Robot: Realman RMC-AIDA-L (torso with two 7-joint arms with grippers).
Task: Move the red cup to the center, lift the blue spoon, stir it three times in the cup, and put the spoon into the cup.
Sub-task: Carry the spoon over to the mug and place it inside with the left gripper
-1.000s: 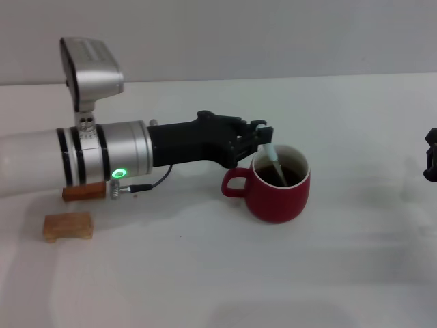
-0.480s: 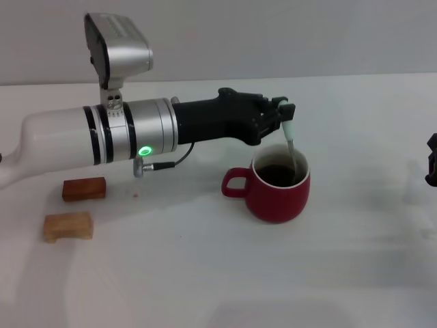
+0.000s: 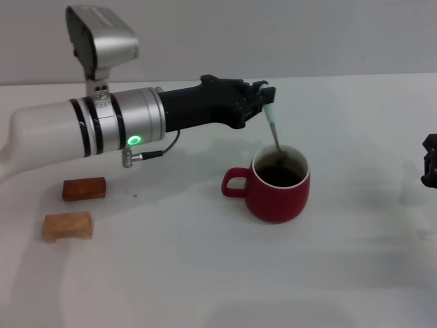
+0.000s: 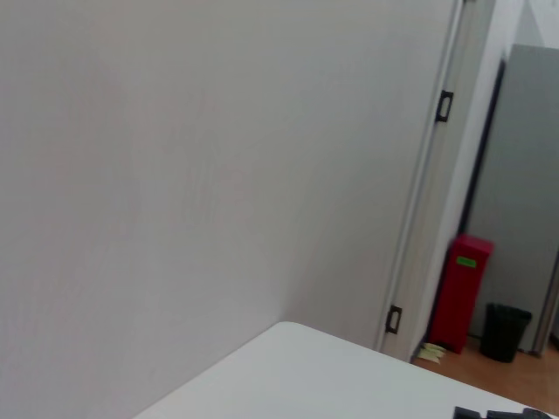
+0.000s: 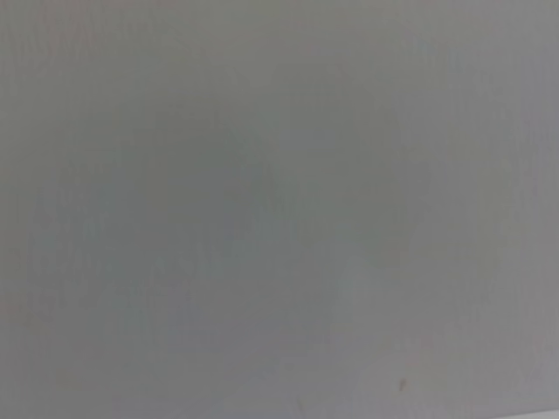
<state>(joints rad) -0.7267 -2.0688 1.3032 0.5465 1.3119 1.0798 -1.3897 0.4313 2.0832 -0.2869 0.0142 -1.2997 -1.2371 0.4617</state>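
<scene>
The red cup (image 3: 280, 183) sits centred; the left gripper (image 3: 266, 102) pinches the blue spoon (image 3: 274, 134), bowl seemingly dipped in liquid (mid-stir). Release remains. The right gripper (image 3: 430, 161) idles at the table's edge, jaws unreadable.

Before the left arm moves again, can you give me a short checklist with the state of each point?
1. Left pincer shut on the slim pale-blue-handled spoon: ok.
2. Spoon tip inside the rounded dark-red ceramic mug: ok.
3. Mug upright on the white table, handle toward the robot's left: ok.
4. Two small wooden blocks apart from the mug: ok.
5. Right pincer at the table's right edge, fingers: cannot tell.
</scene>
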